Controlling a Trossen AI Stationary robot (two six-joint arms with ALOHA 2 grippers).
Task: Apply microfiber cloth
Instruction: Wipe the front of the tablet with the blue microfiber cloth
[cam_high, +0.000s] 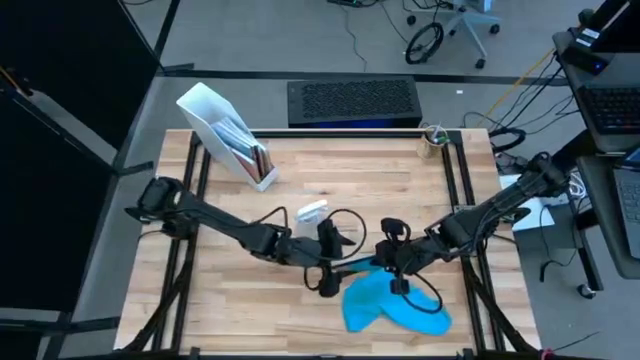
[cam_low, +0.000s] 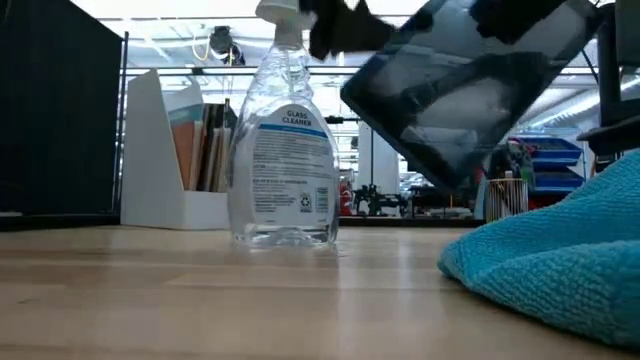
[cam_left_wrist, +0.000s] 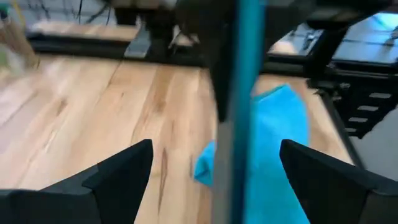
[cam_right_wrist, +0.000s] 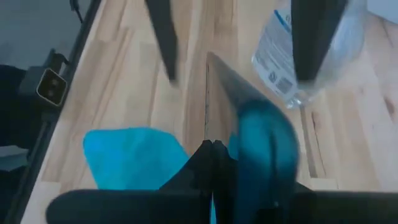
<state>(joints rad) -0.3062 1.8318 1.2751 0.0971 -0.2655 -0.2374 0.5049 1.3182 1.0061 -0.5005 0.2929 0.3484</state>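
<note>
The sky-blue microfiber cloth (cam_high: 392, 306) lies bunched on the table near its front edge, also seen in the low view (cam_low: 565, 260). Above it a dark grey tablet (cam_low: 470, 90) hangs tilted in the air between the two arms. My right gripper (cam_right_wrist: 211, 148) is shut on the tablet's right end. My left gripper (cam_left_wrist: 214, 149) is open at the tablet's left end (cam_left_wrist: 239, 93). Its fingers stand on either side of that end with a gap to it. My right gripper pinches the tablet's right-hand edge (cam_right_wrist: 239, 118) between its two fingers. It comes at it from above, from the table's right. The tablet is lifted clear of the table and cloth, steeply tilted, and reaches from the fingers toward my left gripper.
A clear spray bottle (cam_low: 285, 150) stands upright on the table behind the grippers, toward the middle (cam_high: 312, 211). A white file holder with books (cam_high: 230, 135) sits at the far left. A small cup (cam_high: 433, 138) stands at the far right corner.
</note>
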